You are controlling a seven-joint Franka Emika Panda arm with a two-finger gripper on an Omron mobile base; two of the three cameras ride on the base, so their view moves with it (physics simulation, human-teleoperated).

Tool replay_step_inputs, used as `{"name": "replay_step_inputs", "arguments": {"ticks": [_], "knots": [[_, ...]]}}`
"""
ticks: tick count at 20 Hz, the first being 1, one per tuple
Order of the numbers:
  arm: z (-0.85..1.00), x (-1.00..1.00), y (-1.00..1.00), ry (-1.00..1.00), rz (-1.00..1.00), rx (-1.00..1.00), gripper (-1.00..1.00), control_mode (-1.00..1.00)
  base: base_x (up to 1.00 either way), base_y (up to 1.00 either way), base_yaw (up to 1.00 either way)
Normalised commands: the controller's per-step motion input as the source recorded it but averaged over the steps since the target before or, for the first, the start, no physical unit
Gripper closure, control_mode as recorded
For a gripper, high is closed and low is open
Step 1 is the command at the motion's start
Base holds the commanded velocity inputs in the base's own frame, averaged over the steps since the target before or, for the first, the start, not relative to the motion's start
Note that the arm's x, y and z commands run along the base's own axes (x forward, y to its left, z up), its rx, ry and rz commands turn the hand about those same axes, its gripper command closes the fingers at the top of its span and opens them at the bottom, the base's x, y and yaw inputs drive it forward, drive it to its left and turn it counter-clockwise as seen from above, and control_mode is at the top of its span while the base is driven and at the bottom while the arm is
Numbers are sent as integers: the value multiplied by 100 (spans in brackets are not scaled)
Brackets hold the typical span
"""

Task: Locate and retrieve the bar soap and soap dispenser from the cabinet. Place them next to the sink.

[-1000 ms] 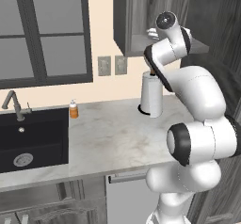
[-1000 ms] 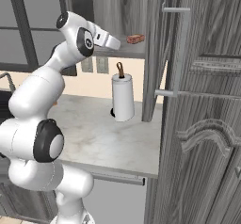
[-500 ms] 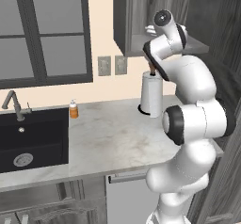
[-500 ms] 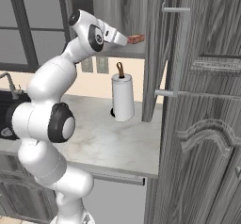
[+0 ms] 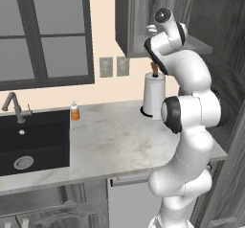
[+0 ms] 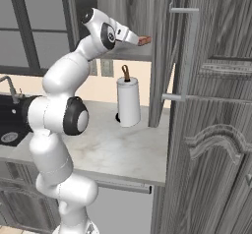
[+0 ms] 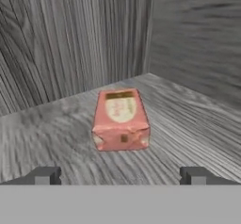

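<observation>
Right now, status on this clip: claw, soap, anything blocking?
Claw open, empty, inside cabinet. Bar soap flat on shelf, dead ahead, untouched. Soap dispenser on counter beside sink. Nothing between fingertips and soap.

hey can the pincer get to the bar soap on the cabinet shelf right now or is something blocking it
Probably yes. The pincer is open and pointed straight at the bar soap, which lies alone on the cabinet shelf. Bare shelf lies between the fingertips and the soap, and the cabinet walls stand well behind it.
</observation>
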Motion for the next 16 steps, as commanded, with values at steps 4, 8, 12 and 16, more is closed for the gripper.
{"name": "replay_step_inputs", "arguments": {"ticks": [4,8,12,16], "knots": [[0,42,-19,10,0,0,-100,-100,0,0,0],[0,40,-22,10,0,0,-100,-100,0,0,0],[0,30,-17,5,0,0,-100,-100,0,0,0],[-4,16,-7,0,0,1,-100,-100,0,0,0]]}}
